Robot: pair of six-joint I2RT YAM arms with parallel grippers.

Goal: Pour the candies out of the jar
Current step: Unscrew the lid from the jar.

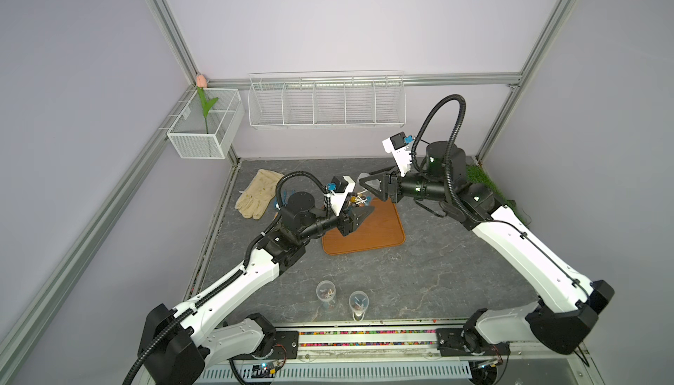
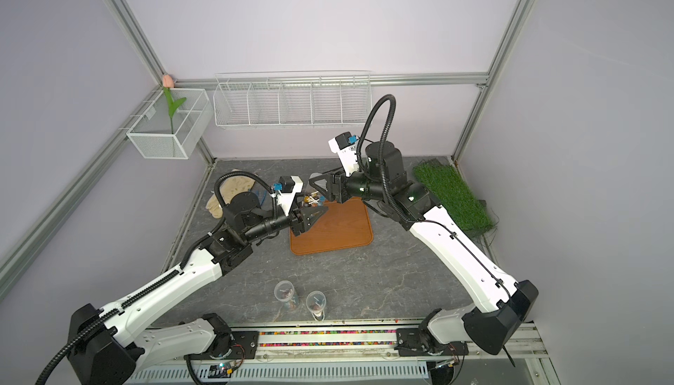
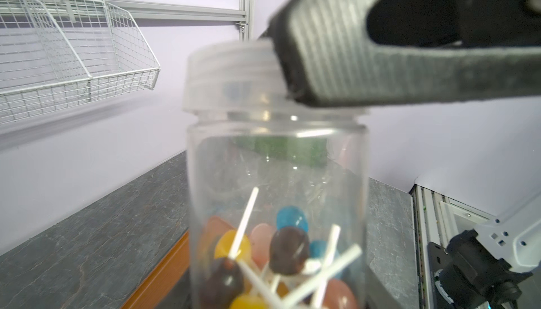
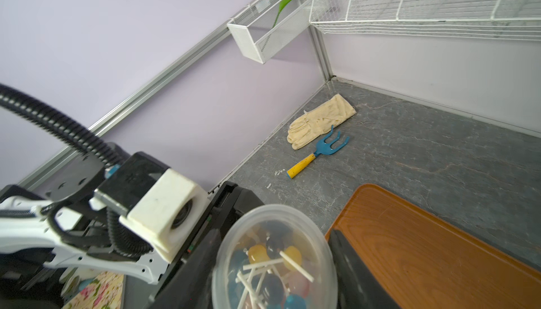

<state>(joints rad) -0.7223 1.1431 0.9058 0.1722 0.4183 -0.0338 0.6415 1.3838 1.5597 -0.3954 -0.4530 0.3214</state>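
Your left claw (image 1: 364, 212) is clamped on the clear plastic jar (image 3: 278, 161), which is held up over the far corner of the orange-brown wooden tray (image 1: 372, 233). Its base is clear of the grey marbled bench (image 1: 437, 273).

Your right claw (image 1: 364, 182) is closed on the jar's translucent screw lid (image 3: 231, 82). The left wrist view gives you one ribbed finger (image 3: 336, 58) pressed against the lid's side. The right wrist view gives you the lid (image 4: 275, 216) from above, with a dark finger against each side. Lid is on.

The candies (image 3: 288, 249) are small lollipops with blue, brown, orange and pink heads on white sticks, piled in the jar's lower part. You can also see them through the lid (image 4: 272, 263). In both top views they're just a speckle between the claws.

Only the right wrist view shows the blue hand rake with a yellow handle (image 4: 317, 152) whole, just beside the cream work glove (image 4: 319, 123).

Both top views show two clear plastic cups (image 1: 325, 293) side by side near the front rail. They hold small bits, too small to name. The white mesh box (image 1: 204, 142) on the side wall holds a pink artificial tulip (image 1: 201, 80).
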